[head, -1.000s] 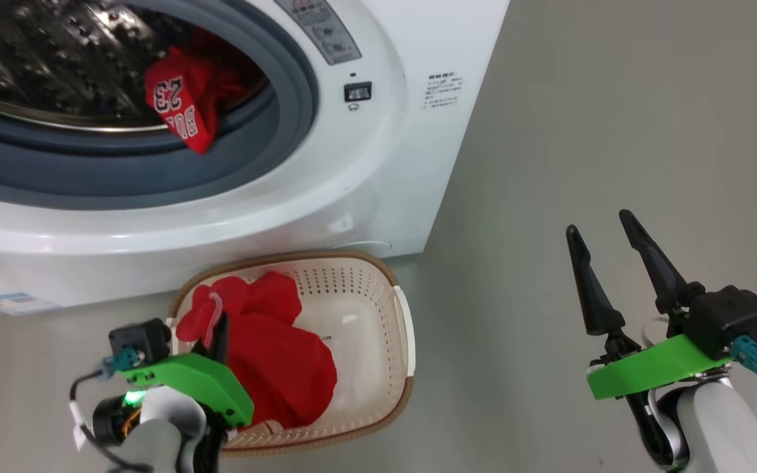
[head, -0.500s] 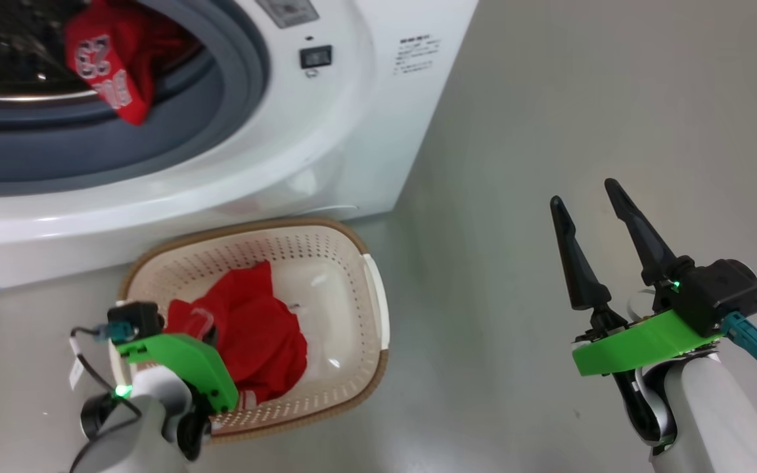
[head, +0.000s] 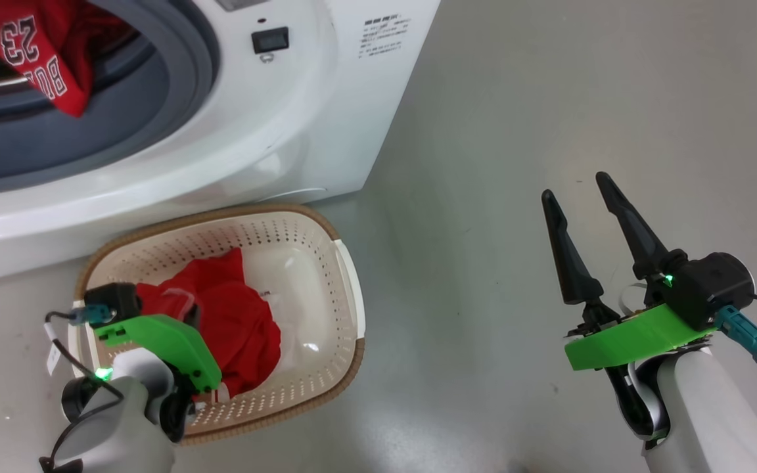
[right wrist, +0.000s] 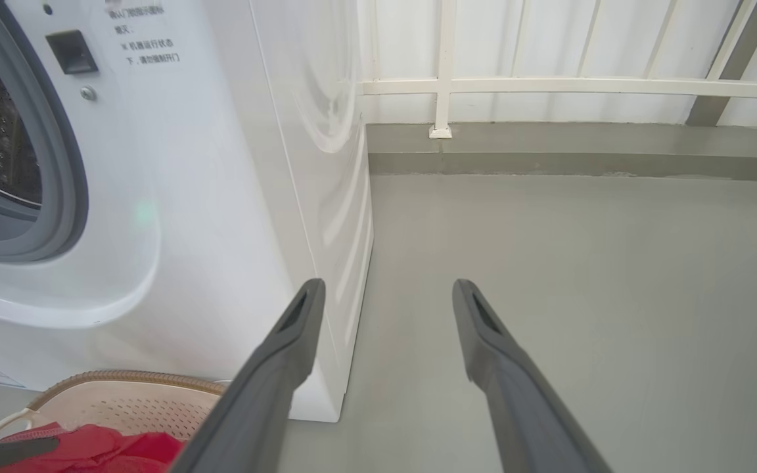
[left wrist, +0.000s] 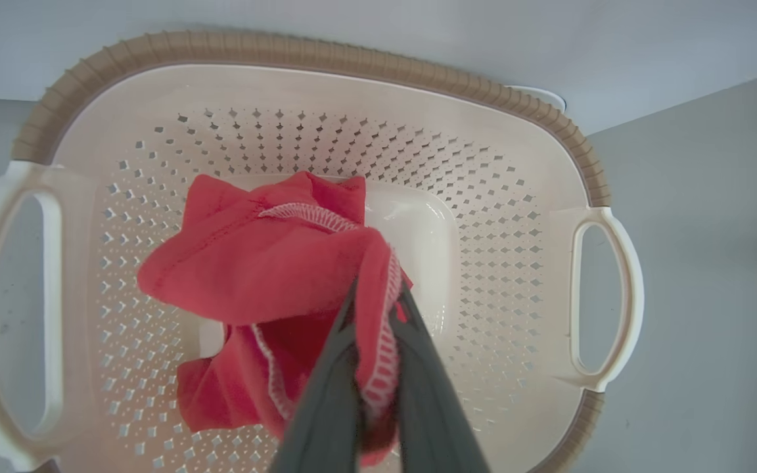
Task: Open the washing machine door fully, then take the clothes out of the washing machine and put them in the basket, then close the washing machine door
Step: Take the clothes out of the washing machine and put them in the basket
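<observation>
Red garment pinched in near-closed left claw, basket directly below for release. Right claw wide open, empty, held aside.

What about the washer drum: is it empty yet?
No, a red number 23 jersey lies in the mouth of the washing machine.

Tool spread wide, washing machine, basket
</observation>
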Controlling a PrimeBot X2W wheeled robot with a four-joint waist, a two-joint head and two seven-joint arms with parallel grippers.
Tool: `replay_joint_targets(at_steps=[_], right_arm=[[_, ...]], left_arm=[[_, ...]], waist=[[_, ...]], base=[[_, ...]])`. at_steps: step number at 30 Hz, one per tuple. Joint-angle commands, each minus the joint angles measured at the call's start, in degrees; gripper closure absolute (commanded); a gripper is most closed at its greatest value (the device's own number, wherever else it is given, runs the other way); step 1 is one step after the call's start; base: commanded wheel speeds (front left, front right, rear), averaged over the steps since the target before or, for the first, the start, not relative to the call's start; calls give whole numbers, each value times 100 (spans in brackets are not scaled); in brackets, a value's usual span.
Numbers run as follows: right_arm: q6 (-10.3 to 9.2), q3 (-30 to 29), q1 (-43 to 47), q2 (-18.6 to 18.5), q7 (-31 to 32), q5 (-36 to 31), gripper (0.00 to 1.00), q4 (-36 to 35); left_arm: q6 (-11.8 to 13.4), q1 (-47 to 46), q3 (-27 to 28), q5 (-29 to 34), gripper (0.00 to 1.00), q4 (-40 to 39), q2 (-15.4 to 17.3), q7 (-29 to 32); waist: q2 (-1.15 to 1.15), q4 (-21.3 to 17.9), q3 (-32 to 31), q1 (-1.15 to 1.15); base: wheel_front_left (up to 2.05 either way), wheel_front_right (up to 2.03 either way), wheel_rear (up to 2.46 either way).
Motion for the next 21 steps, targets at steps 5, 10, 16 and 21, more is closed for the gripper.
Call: replay_joint_targets(at_steps=[5,10,16,21], right_arm=[[37,34,1,17,-37,-5,0,-98],[37,20,54,-5,-37,-32,0,-73],[37,20,179,-80,-37,-50,0,-37],[37,1,303,-152,-37,-50,0,-20]], left_arm=[[-58,84,99,-81,0,-16,137,-354],[-80,226,10,-92,0,-70,104,-755],[-88,498,-130,-159,0,-423,83,-1032],[-89,782,-210,-257,0,-857,144,-1102]], waist=[[0,173,-238,0],[0,370,-536,0],[0,584,-945,0],[0,703,-1279,0]], base=[[0,0,0],[0,0,0],[0,0,0],[0,0,0]])
